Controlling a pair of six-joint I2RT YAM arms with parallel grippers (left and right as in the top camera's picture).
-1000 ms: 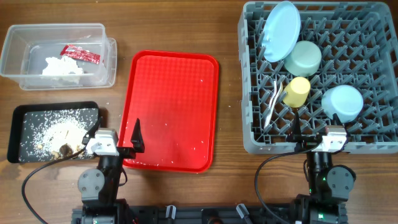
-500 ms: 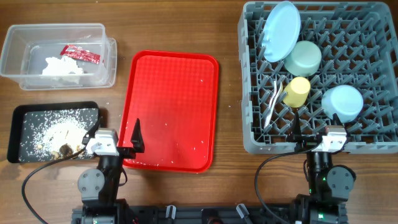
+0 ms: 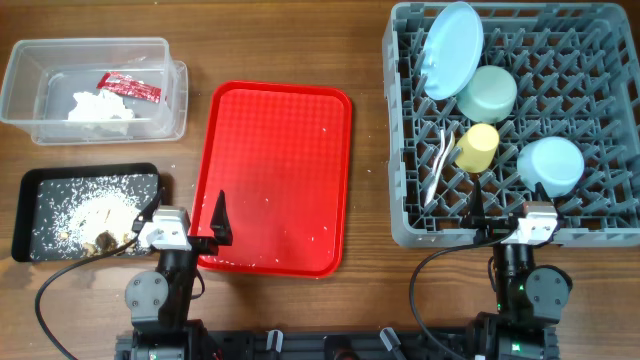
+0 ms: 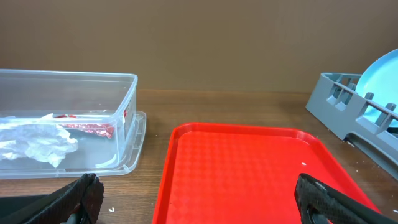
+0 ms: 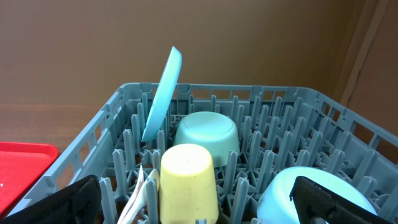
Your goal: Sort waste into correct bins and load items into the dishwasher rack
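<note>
**Overhead.** The left gripper [image 3: 187, 213] hovers well above the table's near edge. One dark finger shows over the near-left corner of the red tray [image 3: 280, 150]; the spread is hard to judge from here. Just to its left lies the black tray [image 3: 30, 215] with brown scraps [image 3: 100, 240] and white crumbs [image 3: 75, 205]. Ahead and left is the clear tub [image 3: 175, 100], holding the tissue [image 3: 100, 108] and the red sachet [image 3: 128, 87], whose white print is too small to read. The right gripper [image 3: 503, 213] sits at the near wall of the dishwasher rack [image 3: 400, 150]. Ahead of it in the rack are the plate [image 3: 452, 50], mint green bowl [image 3: 487, 93], yellow cup [image 3: 477, 146], light blue bowl [image 3: 550, 165], and fork and spoon [image 3: 438, 160].

**Left wrist.** The left gripper [image 4: 198, 190] is spread wide and holds nothing. The red tray [image 4: 249, 168] lies straight ahead, the clear tub [image 4: 127, 124] ahead-left with the tissue [image 4: 34, 143] and red sachet [image 4: 90, 129] inside.

**Right wrist.** The right gripper [image 5: 196, 186] is spread wide and empty. The yellow cup [image 5: 186, 171] stands upside down dead ahead, with the mint green bowl [image 5: 206, 134] behind it. The plate [image 5: 163, 93] stands on edge ahead-left and the light blue bowl [image 5: 311, 190] is ahead-right.
</note>
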